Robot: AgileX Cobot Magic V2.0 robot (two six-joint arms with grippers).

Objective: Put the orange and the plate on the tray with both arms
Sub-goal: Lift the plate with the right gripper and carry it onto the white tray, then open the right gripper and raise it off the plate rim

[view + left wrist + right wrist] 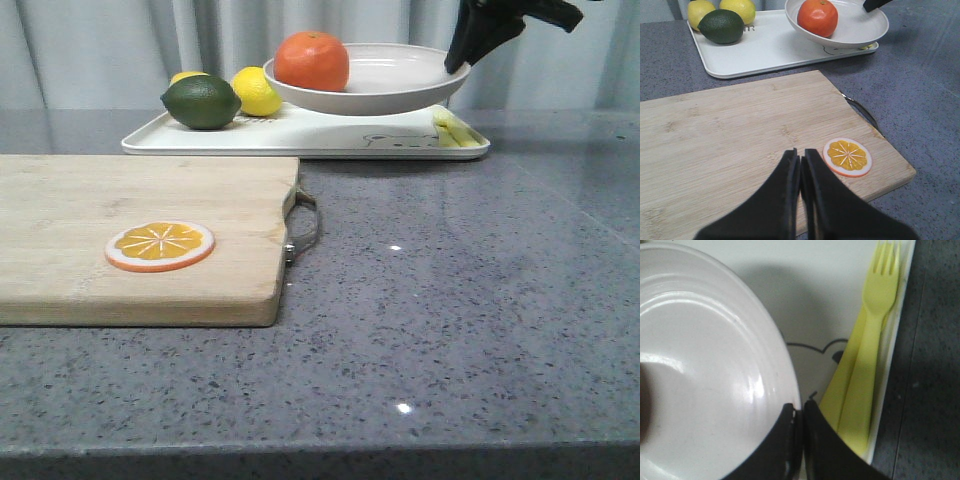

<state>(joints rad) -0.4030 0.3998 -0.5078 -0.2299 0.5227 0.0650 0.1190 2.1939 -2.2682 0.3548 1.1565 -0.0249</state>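
Observation:
The orange (312, 60) lies in the off-white plate (385, 85), which hangs just above the right half of the tray (330, 135) with the bear drawing. My right gripper (457, 62) is shut on the plate's right rim (785, 365), one finger inside and one outside. The orange (817, 17), plate (860, 27) and tray (765, 50) also show in the left wrist view. My left gripper (800, 159) is shut and empty above the wooden cutting board (730, 140), away from the tray.
A dark green lime (201, 102) and two yellow lemons (256, 91) sit on the tray's left part. A yellow fork (867, 340) lies along the tray's right rim. An orange slice (160, 246) lies on the cutting board (140, 235), which has a metal handle (305, 225).

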